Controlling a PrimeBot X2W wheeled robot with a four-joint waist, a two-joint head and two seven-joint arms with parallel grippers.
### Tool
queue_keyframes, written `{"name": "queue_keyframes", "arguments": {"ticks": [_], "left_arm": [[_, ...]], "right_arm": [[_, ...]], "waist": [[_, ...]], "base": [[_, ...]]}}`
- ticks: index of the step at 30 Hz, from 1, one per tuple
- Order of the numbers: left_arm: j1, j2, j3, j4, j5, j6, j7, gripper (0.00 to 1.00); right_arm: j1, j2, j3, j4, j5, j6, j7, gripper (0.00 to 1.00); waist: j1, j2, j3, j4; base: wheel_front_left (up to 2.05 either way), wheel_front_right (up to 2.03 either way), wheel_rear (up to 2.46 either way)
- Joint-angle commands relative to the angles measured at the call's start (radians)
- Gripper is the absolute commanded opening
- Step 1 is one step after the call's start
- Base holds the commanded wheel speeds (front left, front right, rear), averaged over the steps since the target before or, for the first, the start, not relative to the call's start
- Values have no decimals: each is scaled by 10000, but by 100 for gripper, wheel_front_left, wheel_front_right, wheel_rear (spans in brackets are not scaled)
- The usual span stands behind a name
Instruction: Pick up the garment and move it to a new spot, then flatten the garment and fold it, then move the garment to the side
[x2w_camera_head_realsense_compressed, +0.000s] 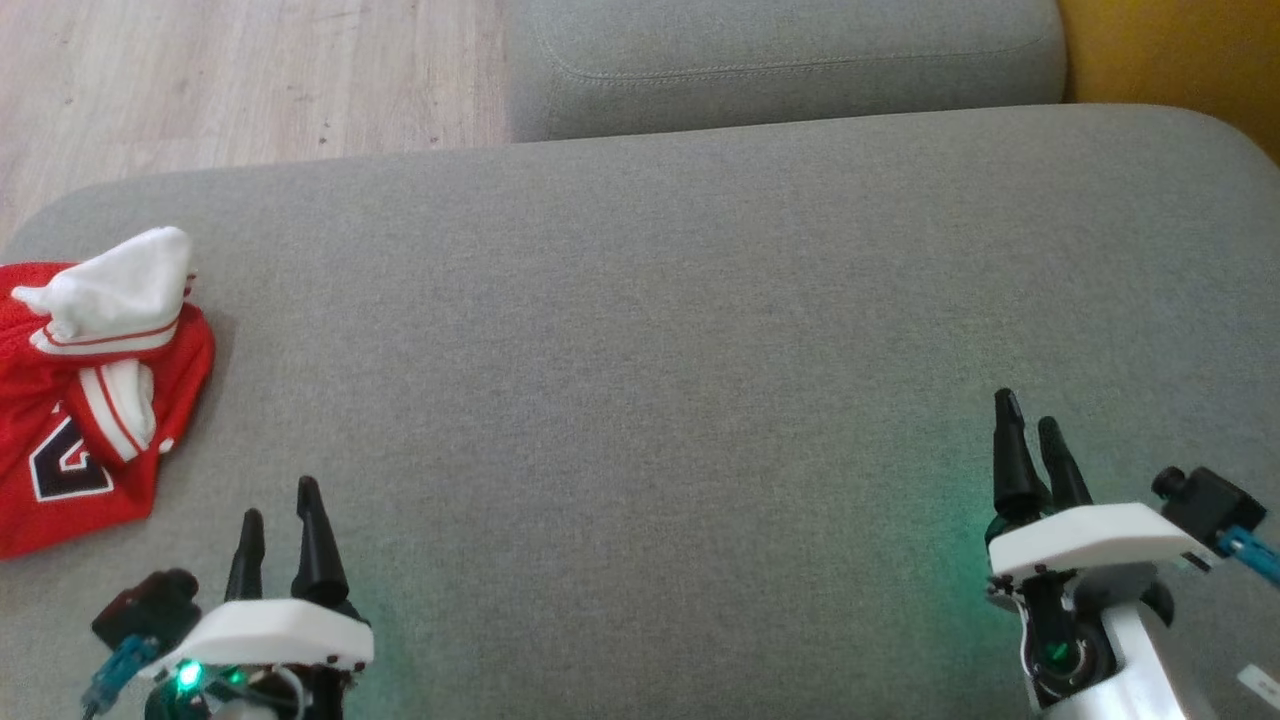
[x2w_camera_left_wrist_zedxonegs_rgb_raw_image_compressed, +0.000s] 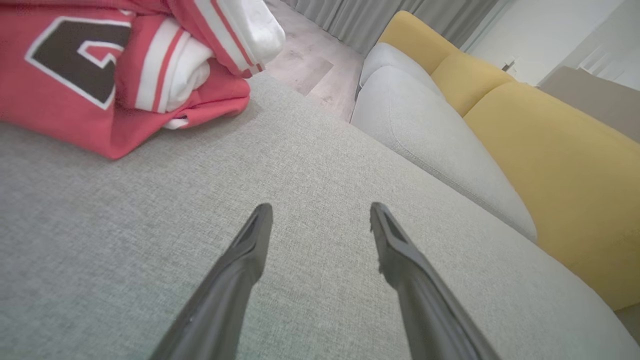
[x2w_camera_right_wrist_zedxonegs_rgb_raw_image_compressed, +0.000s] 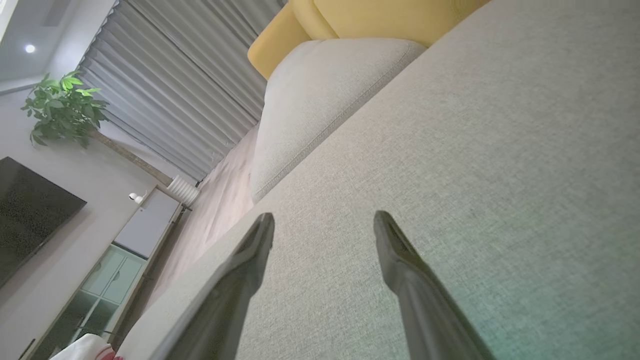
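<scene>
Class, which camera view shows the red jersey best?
Left wrist view: the jersey sits large at upper left, number and striped sleeves sharp. Head view shows it smaller, cut by the left edge; right wrist view, a sliver at bottom left.

Spreading wide as a grey fabric sofa cushion (x2w_camera_head_realsense_compressed: 640, 330), carrying a crumpled red and white garment (x2w_camera_head_realsense_compressed: 95, 400) lying bunched at its far left edge.

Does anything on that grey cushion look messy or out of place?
Only the red jersey: it lies crumpled in a heap at the grey cushion's left edge, white sleeves bunched on top, not flat or folded.
</scene>
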Motion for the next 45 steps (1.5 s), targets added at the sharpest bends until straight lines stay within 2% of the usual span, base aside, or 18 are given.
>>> {"name": "queue_keyframes", "arguments": {"ticks": [1, 20, 45], "left_arm": [[-488, 251, 77, -283, 395, 70, -175, 100], [-1080, 549, -206, -210, 2899, 449, -767, 100], [-244, 160, 326, 356, 5643, 889, -1507, 100]], "right_arm": [[-638, -22, 195, -303, -361, -4, -196, 100], [-1142, -35, 479, -379, -2652, -6, -785, 100], [-637, -54, 725, 231, -5319, -7, -1522, 100]], "waist": [[0, 0, 1, -1], [0, 0, -7, -72], [0, 0, -336, -156]], "base": [[0, 0, 0], [0, 0, 0], [0, 0, 0]]}}
